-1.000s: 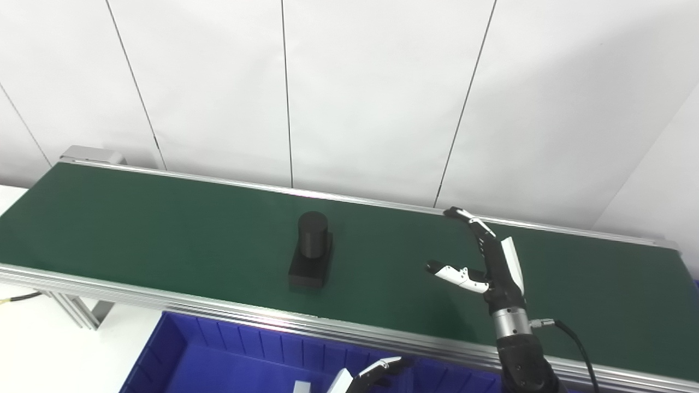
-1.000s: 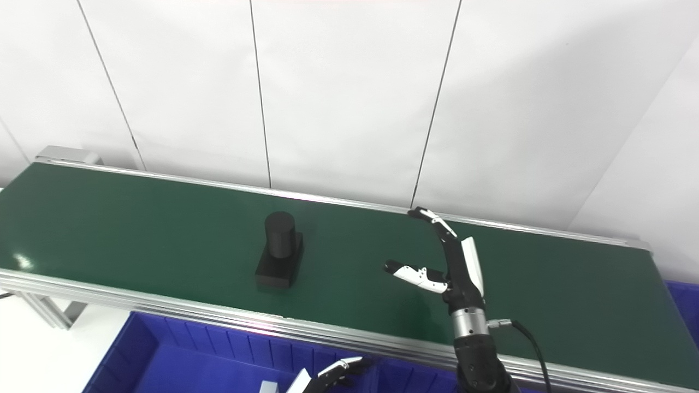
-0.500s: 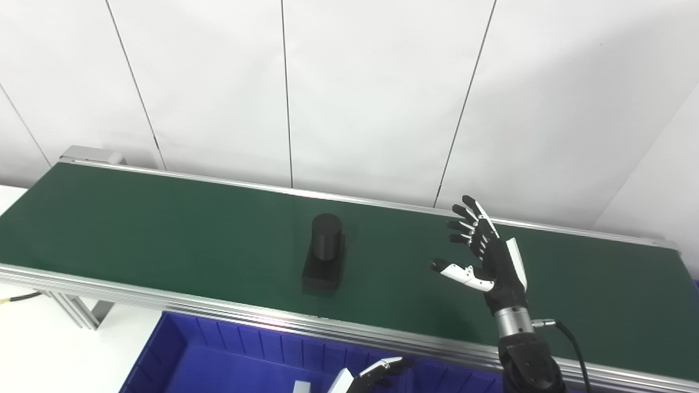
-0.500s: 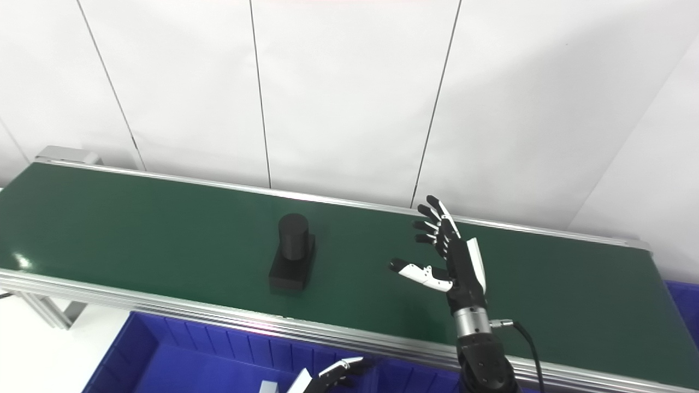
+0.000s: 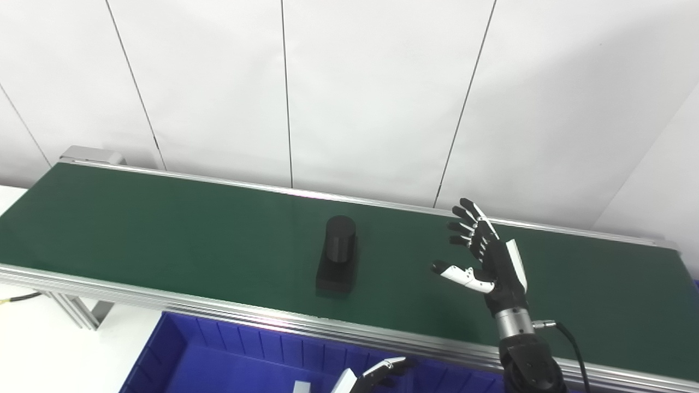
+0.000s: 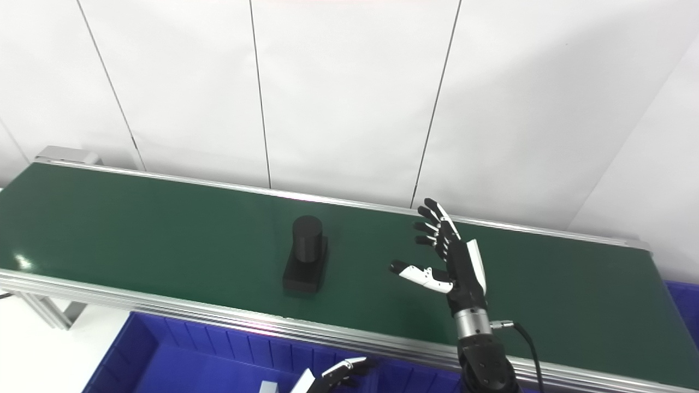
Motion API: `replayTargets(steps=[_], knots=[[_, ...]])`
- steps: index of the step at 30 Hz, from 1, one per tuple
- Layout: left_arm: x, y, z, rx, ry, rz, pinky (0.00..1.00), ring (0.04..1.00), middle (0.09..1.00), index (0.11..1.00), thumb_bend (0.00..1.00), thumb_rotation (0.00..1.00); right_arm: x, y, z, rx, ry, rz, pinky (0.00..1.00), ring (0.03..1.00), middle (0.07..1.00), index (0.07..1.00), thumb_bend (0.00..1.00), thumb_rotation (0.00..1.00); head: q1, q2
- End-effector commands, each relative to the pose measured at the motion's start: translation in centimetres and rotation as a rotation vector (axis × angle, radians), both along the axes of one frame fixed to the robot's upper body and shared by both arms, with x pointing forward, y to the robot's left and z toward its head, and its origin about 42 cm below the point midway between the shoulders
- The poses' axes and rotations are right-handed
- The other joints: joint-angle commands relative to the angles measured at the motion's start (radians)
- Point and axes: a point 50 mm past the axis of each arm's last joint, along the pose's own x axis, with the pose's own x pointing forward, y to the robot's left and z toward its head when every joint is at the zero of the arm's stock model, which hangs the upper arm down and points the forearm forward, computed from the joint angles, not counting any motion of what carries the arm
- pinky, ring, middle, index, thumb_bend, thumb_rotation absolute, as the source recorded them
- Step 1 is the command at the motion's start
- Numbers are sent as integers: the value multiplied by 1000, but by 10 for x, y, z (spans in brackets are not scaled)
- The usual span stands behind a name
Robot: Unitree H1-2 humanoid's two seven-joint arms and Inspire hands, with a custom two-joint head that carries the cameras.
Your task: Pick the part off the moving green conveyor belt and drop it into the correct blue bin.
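Note:
A black part (image 5: 338, 254), an upright cylinder on a flat rectangular base, stands on the green conveyor belt (image 5: 164, 229) near its middle. To the part's right, my right hand (image 5: 486, 256) is held above the belt, open, fingers spread upward and thumb pointing left toward the part, with a clear gap between them. Only the fingertips of my left hand (image 5: 377, 372) show at the bottom edge, over the blue bin (image 5: 218, 355); its state is unclear.
The belt has aluminium side rails (image 5: 246, 316) and runs left to right before a white panel wall. A second blue bin's corner (image 6: 682, 300) shows at the far right. A cable (image 5: 568, 338) hangs from my right wrist.
The part has ridden the belt rightward, closer to my right hand. The right hand turned from edge-on to fingers spread, then stayed almost still.

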Motion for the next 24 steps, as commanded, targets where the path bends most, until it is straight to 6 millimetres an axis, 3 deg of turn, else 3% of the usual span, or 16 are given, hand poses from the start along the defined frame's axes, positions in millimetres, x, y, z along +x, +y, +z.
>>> replayTargets(steps=[1,14,24], knots=[[9,-7,10,-53,-44,-3,740,818,846,802,782,811,14,6,23,3,-90,16,708,800,880,923,997,387,0,0],[7,-6,11,-55,-49,-1,702,805,844,799,774,793,22,12,19,-81,-73,23,715,790,885,924,949,361,4,4],[4,-8,12,-64,-44,-4,692,796,841,794,781,787,30,17,12,-189,-55,32,677,770,878,911,982,371,7,8]])
